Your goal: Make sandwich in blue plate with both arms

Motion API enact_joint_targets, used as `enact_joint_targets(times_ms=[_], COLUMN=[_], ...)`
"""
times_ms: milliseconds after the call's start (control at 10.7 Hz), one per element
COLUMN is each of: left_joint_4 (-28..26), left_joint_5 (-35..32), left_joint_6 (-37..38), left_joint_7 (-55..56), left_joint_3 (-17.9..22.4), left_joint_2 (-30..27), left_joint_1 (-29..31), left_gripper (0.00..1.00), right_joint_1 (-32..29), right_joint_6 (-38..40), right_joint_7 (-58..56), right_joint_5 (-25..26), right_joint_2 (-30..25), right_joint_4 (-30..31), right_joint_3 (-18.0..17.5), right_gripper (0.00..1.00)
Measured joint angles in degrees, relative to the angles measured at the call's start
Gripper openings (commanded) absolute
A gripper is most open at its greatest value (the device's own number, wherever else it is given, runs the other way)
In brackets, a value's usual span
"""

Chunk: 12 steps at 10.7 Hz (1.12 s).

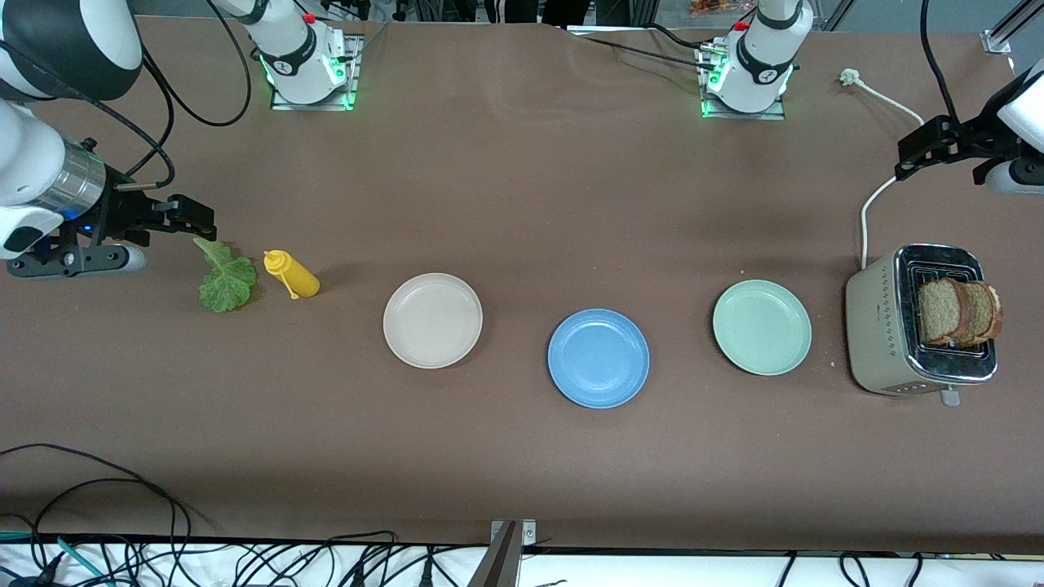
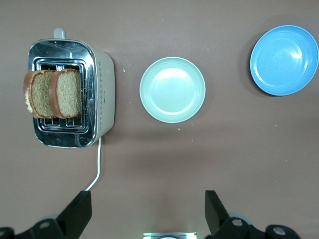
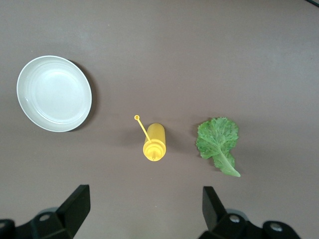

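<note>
I read the task as not yet begun: the blue plate (image 1: 598, 357) sits bare, and I take it as my landmark. Both 2 bread slices (image 1: 958, 312) stand upright in the slots of the toaster (image 1: 877, 326), which is well apart from the blue plate toward the left arm's end of the table, with the pale green plate (image 1: 762, 327) between them. The lettuce leaf (image 1: 226, 281) lies flat well apart from the blue plate toward the right arm's end, past the beige plate (image 1: 432, 319) and the yellow squeeze bottle (image 1: 292, 274). The left gripper (image 2: 148, 211) hangs over the table near the toaster, fingers spread and holding nothing. The right gripper (image 3: 144, 209) hangs just beside the lettuce, fingers spread, also holding nothing. All 3 placements remain: slice, leaf, slice.
</note>
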<state>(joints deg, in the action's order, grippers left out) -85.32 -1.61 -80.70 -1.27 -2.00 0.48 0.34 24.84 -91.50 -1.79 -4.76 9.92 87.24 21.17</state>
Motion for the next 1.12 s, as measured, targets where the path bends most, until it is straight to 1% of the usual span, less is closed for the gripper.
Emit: enact_joint_targets(times_ms=[748,1122], left_joint_4=[0.0,0.0], left_joint_5=[0.0,0.0], left_joint_6=[0.0,0.0], left_joint_7=[0.0,3.66], left_joint_3=[0.54,0.51], left_joint_2=[0.07,0.17], left_joint_1=[0.87,0.92], left_gripper=[1.0,1.0], right_joint_1=[0.0,0.0], right_joint_6=[0.02,0.02], right_joint_7=[0.01,1.21], right_joint_5=[0.0,0.0], right_joint_2=[0.12,0.2], right_joint_4=[0.0,0.0], right_joint_3=[-0.05,-0.08], right_gripper=[1.0,1.0])
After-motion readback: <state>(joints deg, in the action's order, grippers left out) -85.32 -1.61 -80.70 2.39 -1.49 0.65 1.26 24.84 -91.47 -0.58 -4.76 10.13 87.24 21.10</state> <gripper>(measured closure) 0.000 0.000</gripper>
